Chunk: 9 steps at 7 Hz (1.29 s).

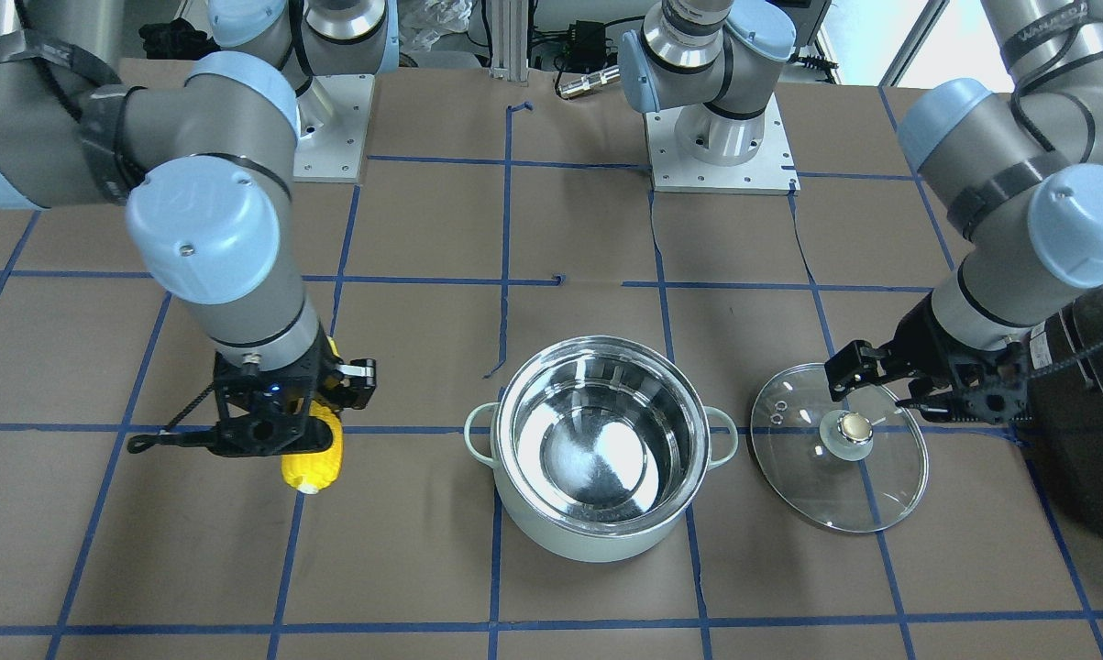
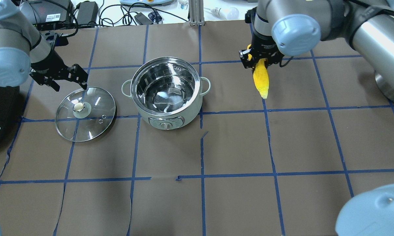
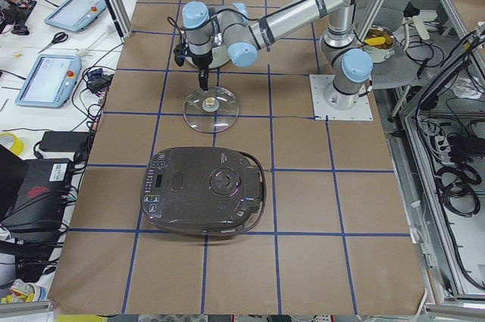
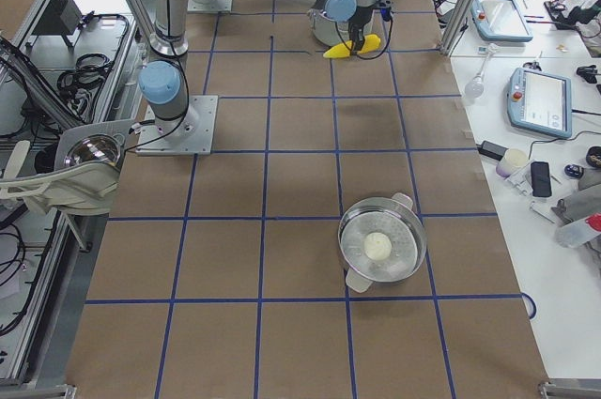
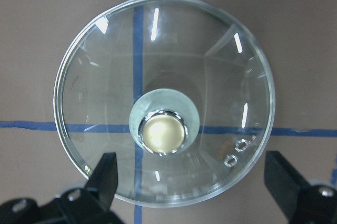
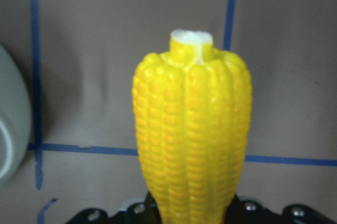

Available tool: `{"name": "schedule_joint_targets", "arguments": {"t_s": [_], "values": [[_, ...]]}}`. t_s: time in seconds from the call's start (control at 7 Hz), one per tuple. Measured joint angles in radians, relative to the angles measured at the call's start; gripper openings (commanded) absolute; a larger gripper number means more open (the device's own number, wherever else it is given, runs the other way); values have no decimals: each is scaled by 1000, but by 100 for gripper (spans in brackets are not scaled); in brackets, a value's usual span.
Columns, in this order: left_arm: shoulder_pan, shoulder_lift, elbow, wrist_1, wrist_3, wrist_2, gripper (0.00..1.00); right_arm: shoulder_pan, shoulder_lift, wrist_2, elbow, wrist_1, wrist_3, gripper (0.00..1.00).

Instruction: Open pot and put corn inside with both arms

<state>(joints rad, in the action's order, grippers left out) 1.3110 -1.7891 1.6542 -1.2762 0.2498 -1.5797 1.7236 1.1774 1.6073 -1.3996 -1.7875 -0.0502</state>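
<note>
The pale mint-green pot (image 2: 165,122) stands open and empty mid-table, and it also shows in the front view (image 1: 588,543). Its glass lid (image 2: 92,114) lies flat on the table beside it. My left gripper (image 2: 69,83) is open and empty well above the lid's knob. In the left wrist view its fingers (image 5: 108,168) straddle the lid (image 5: 105,76) and its brass knob. My right gripper (image 2: 260,60) is shut on the yellow corn (image 2: 261,80), which hangs below it on the pot's other side. The corn fills the right wrist view (image 6: 192,139) and also shows in the front view (image 1: 313,463).
A black appliance (image 3: 201,189) sits at the table's left end, close behind the left arm (image 1: 1092,440). A second steel pot (image 4: 349,251) with something white inside stands far out on the right side. Blue tape lines grid the brown table cover.
</note>
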Motion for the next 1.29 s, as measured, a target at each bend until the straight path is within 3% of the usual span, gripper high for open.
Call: {"name": "schedule_joint_targets", "arguments": {"t_s": [0.43,0.71,0.86,1.0,1.14,1.29], "values": [[168,102,-105,-182,-159,-2,100,191,-181,-12,263,31,-103,0],[208,182,-117,-279,-221,-2,100,247,-249,-28,320,29,-144,0],[219,209,-112,-308,-228,-1,100,256,-262,-49,327,26,-149,14],[236,225,-107,-327,-231,-2,100,269,-274,-63,330,22,-150,65],[252,237,-105,-339,-232,-7,100,286,-285,-69,331,20,-151,100],[260,242,-104,-344,-232,-9,100,299,-291,-71,330,19,-151,100]]}}
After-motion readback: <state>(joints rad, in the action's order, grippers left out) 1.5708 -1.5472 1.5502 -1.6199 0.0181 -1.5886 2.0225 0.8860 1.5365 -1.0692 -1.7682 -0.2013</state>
